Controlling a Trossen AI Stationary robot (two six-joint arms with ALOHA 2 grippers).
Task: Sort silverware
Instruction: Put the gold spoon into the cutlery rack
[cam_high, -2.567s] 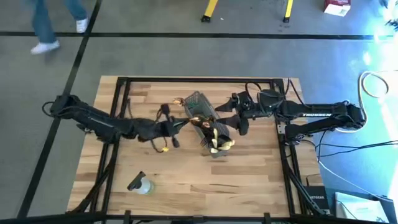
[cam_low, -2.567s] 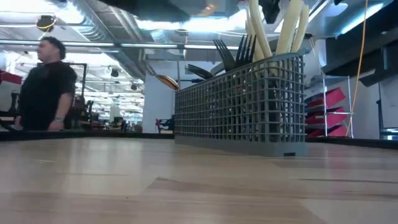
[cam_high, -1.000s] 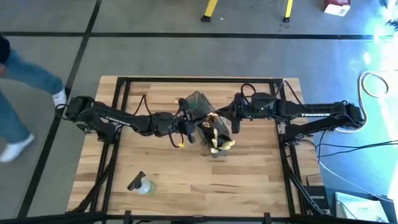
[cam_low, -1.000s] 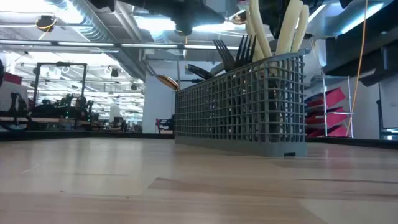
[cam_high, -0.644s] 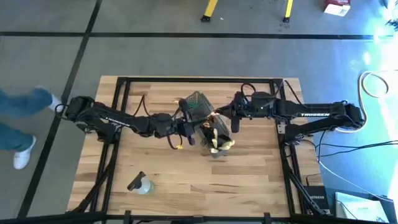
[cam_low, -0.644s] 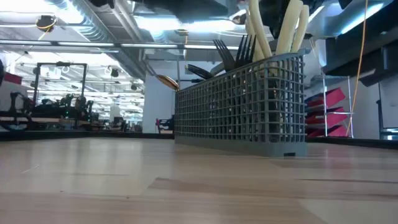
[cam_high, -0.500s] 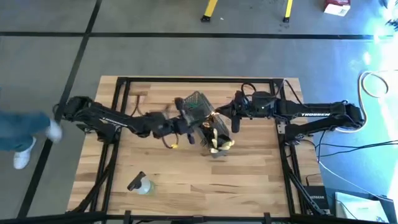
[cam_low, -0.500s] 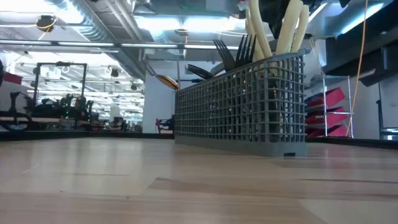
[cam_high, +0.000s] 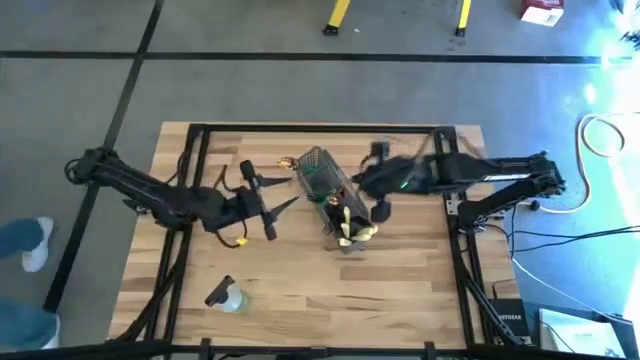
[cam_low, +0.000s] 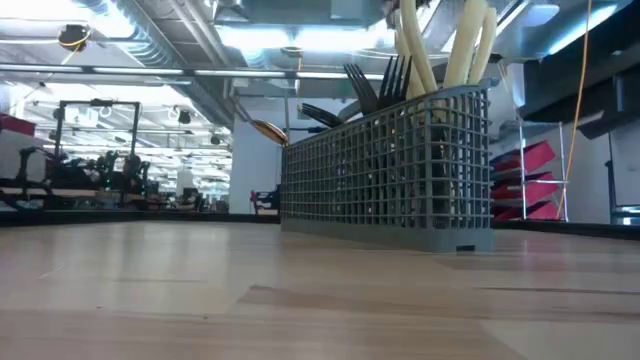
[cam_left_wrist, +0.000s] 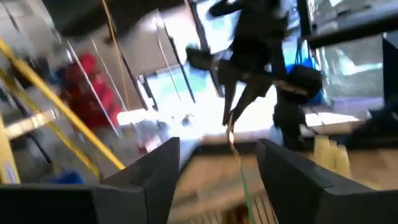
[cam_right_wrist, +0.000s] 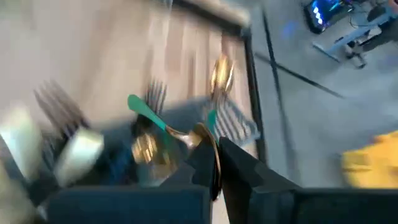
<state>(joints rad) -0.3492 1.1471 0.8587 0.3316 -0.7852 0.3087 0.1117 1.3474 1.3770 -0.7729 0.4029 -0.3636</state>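
In right end effector (cam_right_wrist: 214, 163) — gold spoon (cam_right_wrist: 202, 134)

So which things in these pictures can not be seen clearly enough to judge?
- Left claw: the high view shows it too small to tell what, if anything, it holds; the left wrist view is smeared by motion.
- Right claw: the right wrist view is blurred, so a grip on the gold utensil cannot be judged.
- Basket: in the low view its mesh hides the utensils' lower parts, and the top edge cuts off the pale handles.
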